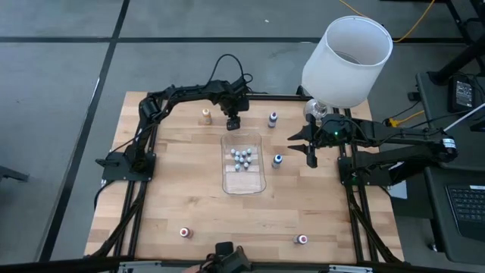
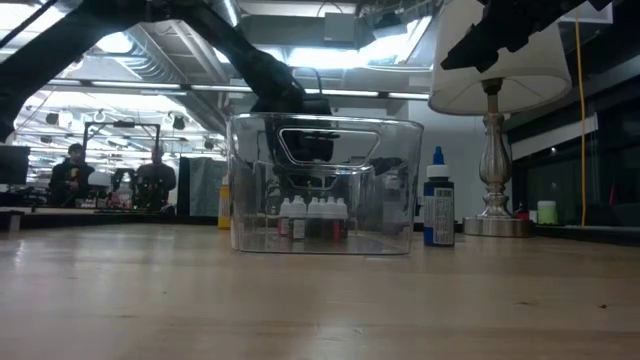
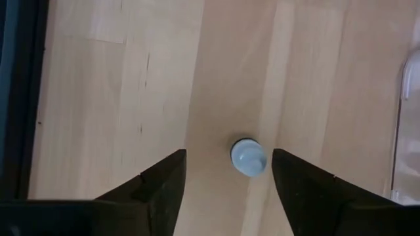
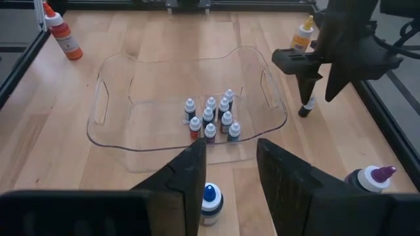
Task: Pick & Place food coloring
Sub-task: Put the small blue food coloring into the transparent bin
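Wooden tabletop (image 1: 182, 189) with a black frame, grey floor around it, a lab with seated people visible far behind in the low view. Left gripper (image 1: 233, 121) sits low just off the far end of the clear tray (image 1: 244, 185), fingers (image 3: 157, 187) spread wide with one tiny white-capped bottle (image 3: 249, 157) standing between them, not yet touched; in the right wrist view the same bottle (image 4: 306, 107) shows right under the fingertips. Right gripper (image 1: 310, 149) hovers beside the tray's right edge, fingers (image 4: 187, 180) open at moderate width, a blue-capped bottle (image 4: 210, 198) directly below them and another purple-capped bottle (image 4: 371, 179) off to its side. Food coloring cluster (image 1: 242, 158): about nine tiny bottles standing upright together inside the tray, between both grippers. Loose ones: yellowish bottle (image 1: 205, 116) beside the left gripper, blue-purple bottle (image 1: 273, 118) on its other side, two red-capped bottles (image 1: 184, 232) near the front edge, well away. White lampshade (image 1: 347, 61) stands just behind the right gripper.
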You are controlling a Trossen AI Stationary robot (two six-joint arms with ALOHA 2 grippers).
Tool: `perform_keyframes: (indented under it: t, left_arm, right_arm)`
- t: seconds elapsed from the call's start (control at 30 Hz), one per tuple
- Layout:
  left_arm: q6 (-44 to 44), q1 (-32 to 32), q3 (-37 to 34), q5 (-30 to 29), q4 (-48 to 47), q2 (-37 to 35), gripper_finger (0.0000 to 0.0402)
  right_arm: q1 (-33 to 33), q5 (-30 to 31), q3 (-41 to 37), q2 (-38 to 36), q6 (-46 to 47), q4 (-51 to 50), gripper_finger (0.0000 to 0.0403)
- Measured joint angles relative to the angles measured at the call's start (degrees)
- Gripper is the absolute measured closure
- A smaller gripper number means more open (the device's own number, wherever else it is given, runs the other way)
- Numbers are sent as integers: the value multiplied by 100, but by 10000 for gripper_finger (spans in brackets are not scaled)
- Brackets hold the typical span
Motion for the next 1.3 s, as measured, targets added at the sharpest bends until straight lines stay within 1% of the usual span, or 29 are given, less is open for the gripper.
perform_keyframes:
  t: [0.37,0.53,0.83,0.97,1.13,1.3]
  left_arm:
    - [-5,0,0,214,-99,0,264]
    - [-15,-1,0,392,-98,0,292]
    - [-95,-1,0,405,-101,-2,340]
    - [-104,-1,2,407,-101,-4,353]
    - [-150,-16,56,400,-284,-83,354]
    - [-17,-78,691,343,-1090,-541,358]
  right_arm:
    - [0,1,0,0,-11,0,265]
    - [2,0,0,0,-11,0,265]
    - [1,0,0,0,-11,0,265]
    - [0,1,0,0,-12,0,265]
    - [1,0,1,0,-11,0,265]
    - [2,1,0,0,-11,0,265]
